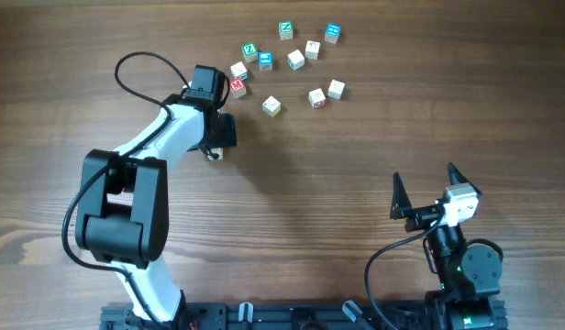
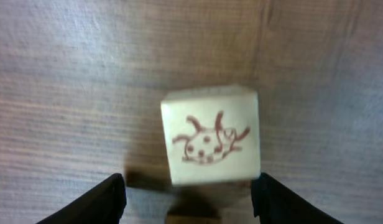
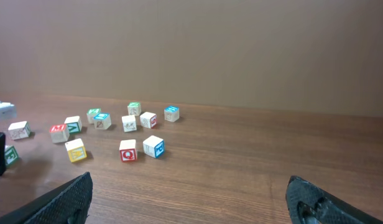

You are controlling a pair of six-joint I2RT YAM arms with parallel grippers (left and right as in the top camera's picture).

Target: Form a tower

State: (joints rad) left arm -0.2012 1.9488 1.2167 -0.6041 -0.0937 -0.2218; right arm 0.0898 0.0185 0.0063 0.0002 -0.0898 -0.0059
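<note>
Two dark fingers of your left gripper stand parted at the bottom of the left wrist view, wider than the cream block that sits between and just ahead of them. One finger has a clear gap to the block's side. The other comes right up to the block's corner, and you cannot tell whether it touches. So the left gripper is unclenched and has no grasp on anything. That cream block carries a red line drawing on its upper face, and the view of it is blurred.

From overhead, the tower stands on the table left of centre, almost wholly hidden under the left gripper and its black wrist. Only a pale corner peeks out below the wrist, so you cannot count its blocks. In the left wrist view a dark edge shows just under the cream block, cut off by the frame; what it is cannot be made out.

Your right gripper hangs near the table's front right corner, jaws spread wide and holding nothing.

Twelve loose blocks lie scattered beyond the tower towards the far edge, well apart from the right gripper. Their printed faces are mostly too small to read from overhead.
</note>
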